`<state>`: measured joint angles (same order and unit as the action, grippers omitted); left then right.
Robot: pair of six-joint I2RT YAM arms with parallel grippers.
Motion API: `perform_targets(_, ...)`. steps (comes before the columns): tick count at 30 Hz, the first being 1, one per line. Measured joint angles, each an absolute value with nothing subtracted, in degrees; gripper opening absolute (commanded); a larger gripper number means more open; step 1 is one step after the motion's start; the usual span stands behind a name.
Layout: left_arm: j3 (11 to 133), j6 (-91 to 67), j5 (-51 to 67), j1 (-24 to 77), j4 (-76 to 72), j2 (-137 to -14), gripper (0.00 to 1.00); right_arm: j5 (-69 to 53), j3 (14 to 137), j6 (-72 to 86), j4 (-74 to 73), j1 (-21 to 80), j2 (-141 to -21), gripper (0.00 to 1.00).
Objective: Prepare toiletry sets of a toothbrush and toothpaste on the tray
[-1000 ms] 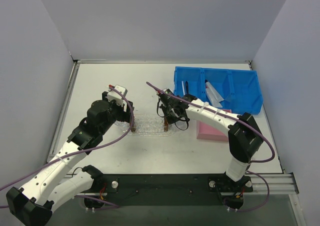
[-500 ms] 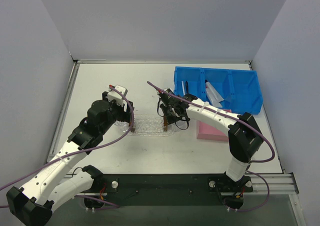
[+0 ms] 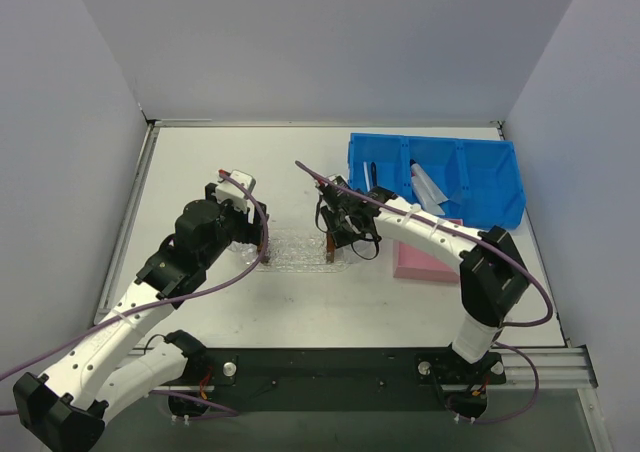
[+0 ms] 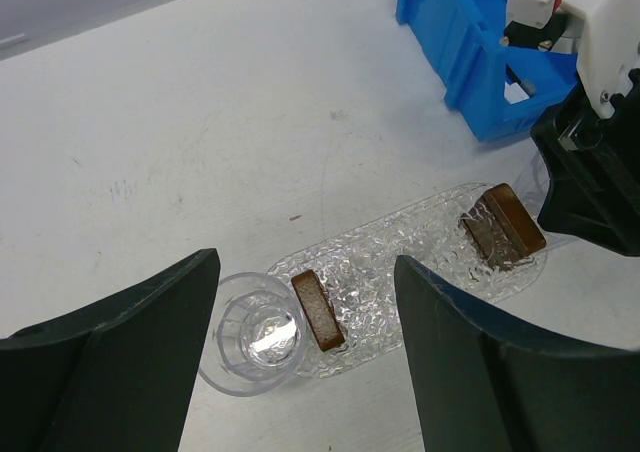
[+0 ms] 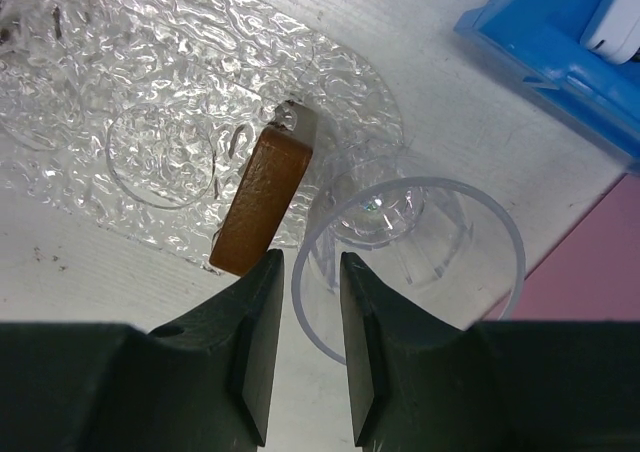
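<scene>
The clear textured tray (image 4: 400,262) (image 3: 298,249) lies mid-table with a brown block at each end (image 4: 318,310) (image 4: 503,225). My left gripper (image 4: 305,372) hangs open and wide above its left end, holding nothing, over a clear cup (image 4: 255,334). My right gripper (image 5: 312,272) is at the tray's (image 5: 150,92) right end, jaws slightly open astride the rim of a second clear cup (image 5: 420,222), not pinching it. A silvery toothpaste tube (image 3: 428,188) lies in the blue bin. A thin pale stick, likely a toothbrush (image 3: 367,177), stands in the bin's left compartment.
The blue compartmented bin (image 3: 480,172) sits at the back right, with a pink box (image 3: 425,262) in front of it. A brown block (image 5: 262,200) lies just left of the right gripper's cup. Grey walls close in the table on three sides.
The right gripper's jaws have parted from shut and let go of the cup rim. Both arms have barely moved. The left gripper stays open.
</scene>
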<state>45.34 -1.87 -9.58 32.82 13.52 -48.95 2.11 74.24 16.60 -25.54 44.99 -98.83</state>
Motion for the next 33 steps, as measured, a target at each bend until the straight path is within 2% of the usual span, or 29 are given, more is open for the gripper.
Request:
perform_targets(11, 45.34, -1.89, -9.19, 32.82, 13.52, -49.56, 0.81, 2.15, 74.24, 16.67, -26.13, 44.6, -95.15, 0.28)
perform_targets(24, 45.34, -1.91, -9.15, 32.82, 13.69, -50.13, 0.81, 2.7, 72.62, 18.41, -26.81, 39.53, -91.0, 0.09)
perform_targets(33, 45.34, -1.91, -9.13, 32.82, 14.15, -50.74, 0.81, 2.04, 71.66, 19.44, -25.58, 39.42, -93.6, 0.04)
